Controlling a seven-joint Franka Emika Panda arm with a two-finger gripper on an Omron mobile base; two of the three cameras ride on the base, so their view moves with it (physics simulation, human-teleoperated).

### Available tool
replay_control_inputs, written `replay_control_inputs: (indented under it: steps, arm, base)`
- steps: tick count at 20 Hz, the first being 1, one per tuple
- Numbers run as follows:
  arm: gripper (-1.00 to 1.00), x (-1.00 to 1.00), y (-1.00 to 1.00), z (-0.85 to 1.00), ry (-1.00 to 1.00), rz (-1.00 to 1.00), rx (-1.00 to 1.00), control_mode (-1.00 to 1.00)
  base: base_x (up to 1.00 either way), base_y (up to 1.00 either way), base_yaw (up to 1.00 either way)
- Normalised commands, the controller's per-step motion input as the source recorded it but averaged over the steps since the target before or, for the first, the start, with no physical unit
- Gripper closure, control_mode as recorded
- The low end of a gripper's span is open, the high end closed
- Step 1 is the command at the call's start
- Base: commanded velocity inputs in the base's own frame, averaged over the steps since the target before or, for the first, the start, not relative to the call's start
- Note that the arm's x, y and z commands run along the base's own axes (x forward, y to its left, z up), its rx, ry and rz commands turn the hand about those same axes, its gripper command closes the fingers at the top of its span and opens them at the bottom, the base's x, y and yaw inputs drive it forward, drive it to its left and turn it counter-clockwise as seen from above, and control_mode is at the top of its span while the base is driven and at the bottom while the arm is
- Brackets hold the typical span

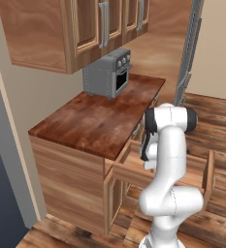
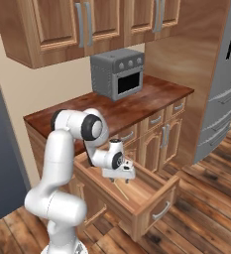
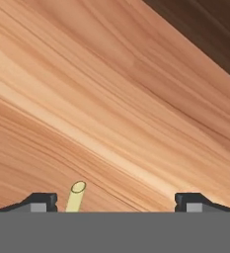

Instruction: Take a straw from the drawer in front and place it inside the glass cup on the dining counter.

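The drawer is pulled out of the brown cabinet, and its far side wall also shows past my arm. On its wooden floor lies a thin pale yellow straw. My gripper reaches down into the drawer just above the straw and stands open. In the hand view the straw's end sits close to the left fingertip, inside the wide gap of the gripper. Nothing is held. The glass cup and the dining counter are out of view.
A grey toaster oven stands on the reddish-brown counter top above the drawer. Wall cabinets hang overhead. A steel fridge stands to the right. The drawer's front panel juts out over the plank floor.
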Motion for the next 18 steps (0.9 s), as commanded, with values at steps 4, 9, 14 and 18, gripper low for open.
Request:
replay_control_inputs:
  steps: [4, 9, 14, 18]
  arm:
    - [-1.0, -0.24, 0.0, -0.14, -0.06, -0.01, 0.0, -1.0]
    - [-1.0, -0.01, 0.0, -0.15, -0.01, 0.0, 0.0, -1.0]
    - [-1.0, -0.02, 0.0, -0.45, 0.0, 0.0, 0.02, -1.0]
    - [-1.0, -0.03, 0.01, -0.65, 0.02, 0.0, 0.02, -1.0]
  base:
    - [0.0, 0.0, 0.0]
    - [0.0, 0.0, 0.0]
    - [0.0, 0.0, 0.0]
    - [0.0, 0.0, 0.0]
